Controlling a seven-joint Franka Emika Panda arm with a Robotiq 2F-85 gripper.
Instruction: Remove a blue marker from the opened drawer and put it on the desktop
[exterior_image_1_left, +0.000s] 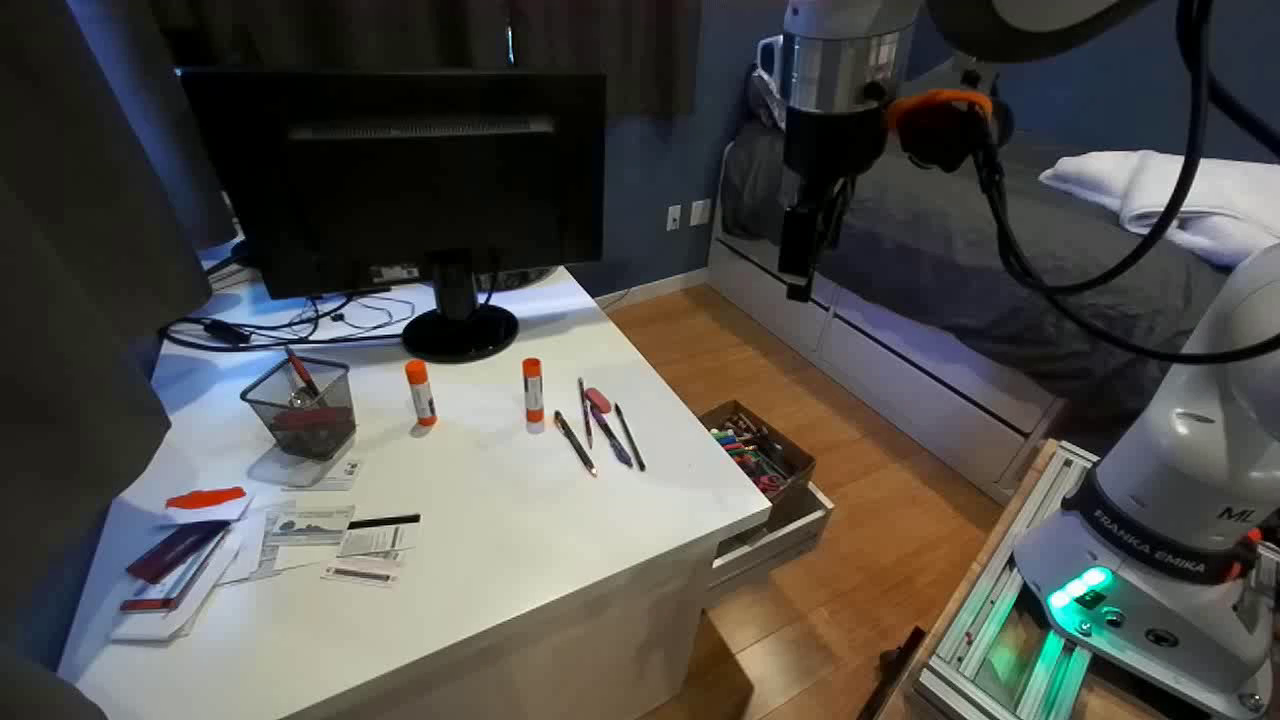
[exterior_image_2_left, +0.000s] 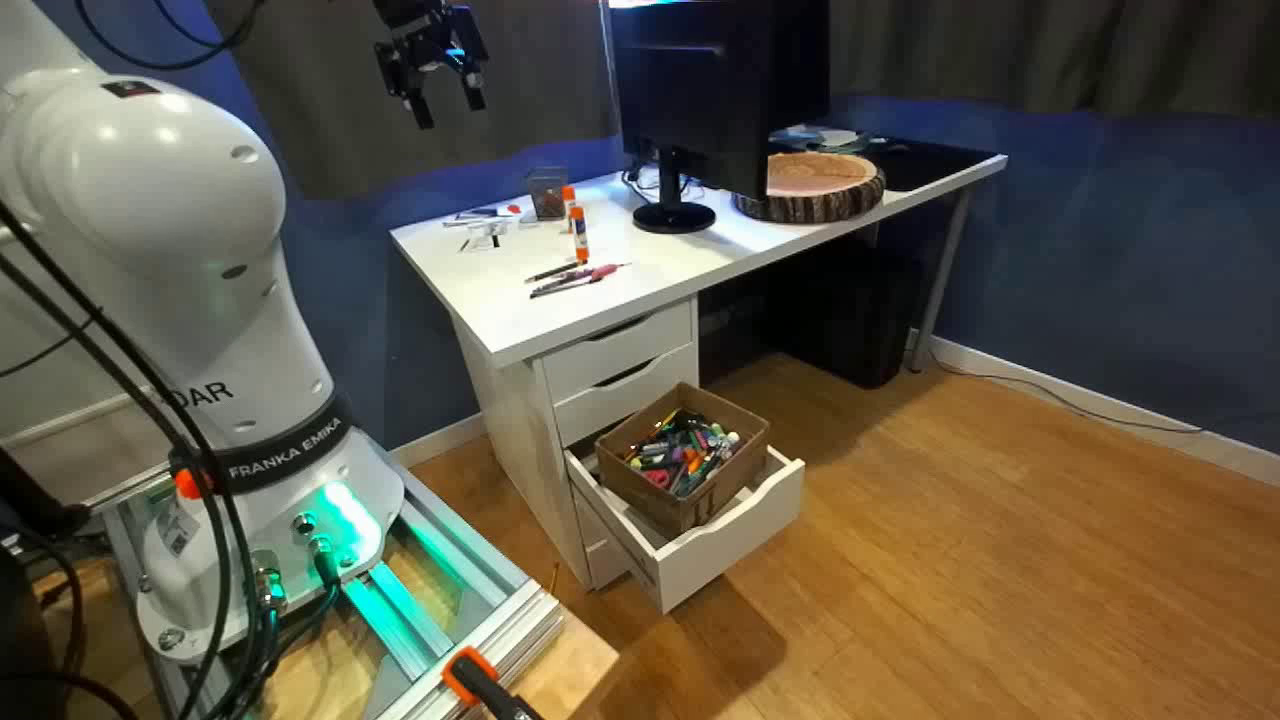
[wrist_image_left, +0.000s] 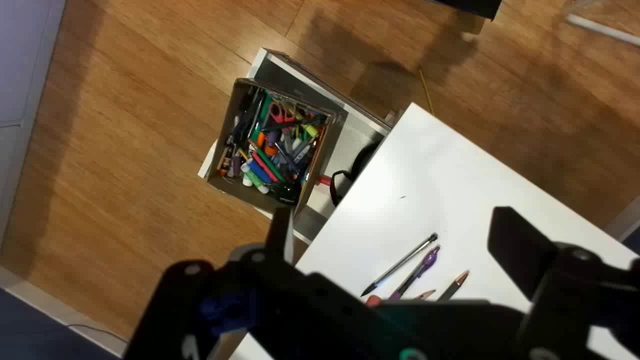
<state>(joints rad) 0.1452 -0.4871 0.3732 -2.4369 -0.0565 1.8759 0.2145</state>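
The opened drawer (exterior_image_2_left: 735, 545) juts out from the cabinet under the white desktop (exterior_image_1_left: 500, 530). An open brown cardboard box (exterior_image_2_left: 640, 503) sits in it, full of mixed pens, markers and scissors. In the wrist view a blue marker (wrist_image_left: 259, 171) lies in the box between a green-and-white one and a pink one. The box also shows at the desk's edge in an exterior view (exterior_image_1_left: 795, 480). My gripper (wrist_image_left: 392, 212) is open and empty. It is high above the desk and drawer in both exterior views (exterior_image_2_left: 448, 108), touching nothing.
Several pens (exterior_image_1_left: 605, 430) lie on the desktop near its edge, with two orange-capped glue sticks (exterior_image_1_left: 533, 390) standing close by. A mesh pen cup (exterior_image_1_left: 305, 410), cards (exterior_image_1_left: 375, 540) and a monitor (exterior_image_1_left: 400, 190) stand or lie farther off. A wood slab (exterior_image_2_left: 810, 190) is behind the monitor.
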